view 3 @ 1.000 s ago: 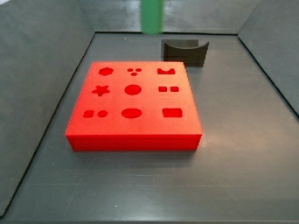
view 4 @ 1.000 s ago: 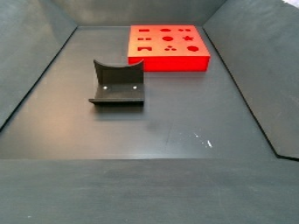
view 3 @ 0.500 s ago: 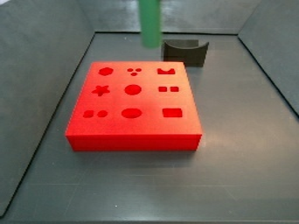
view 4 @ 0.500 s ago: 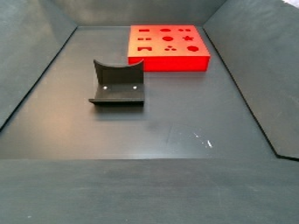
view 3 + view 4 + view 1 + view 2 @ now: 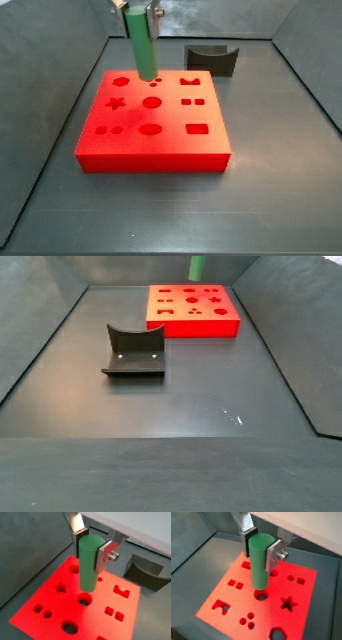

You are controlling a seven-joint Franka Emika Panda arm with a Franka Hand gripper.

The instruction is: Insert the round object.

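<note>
Gripper held above the red block, its silver fingers pinching the upper end of the round object, a green peg hanging upright. In both wrist views you saw the peg's lower end hovering over the block's face, just above a round hole near its middle and not yet inside it. A star-shaped hole lay nearby. In a side view the peg stood over the block's far part. The dark grey curved block rested on the desk beyond the red block, well apart from the peg. In a side view only the peg's tip showed at the far edge.
</note>
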